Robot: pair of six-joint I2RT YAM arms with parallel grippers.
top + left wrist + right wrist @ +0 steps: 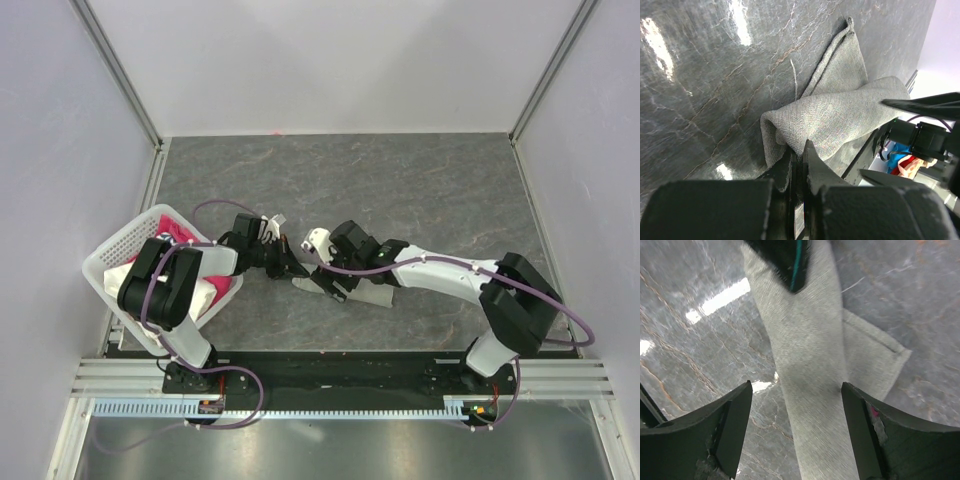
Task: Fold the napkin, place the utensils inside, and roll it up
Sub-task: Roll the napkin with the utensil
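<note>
The grey-green napkin lies as a long roll on the dark marbled table, with a flat flap spread beside it. My left gripper is shut on one end of the napkin, fabric pinched at its tips. My right gripper hangs open over the napkin roll, one finger on each side and neither touching it. In the top view the left gripper and the right gripper meet near the roll's left end. The utensils are out of view.
A white perforated basket stands at the left edge under my left arm, holding a pink cloth and a white cloth. Pale walls enclose the table on three sides. The arm bases' rail runs along the near edge.
</note>
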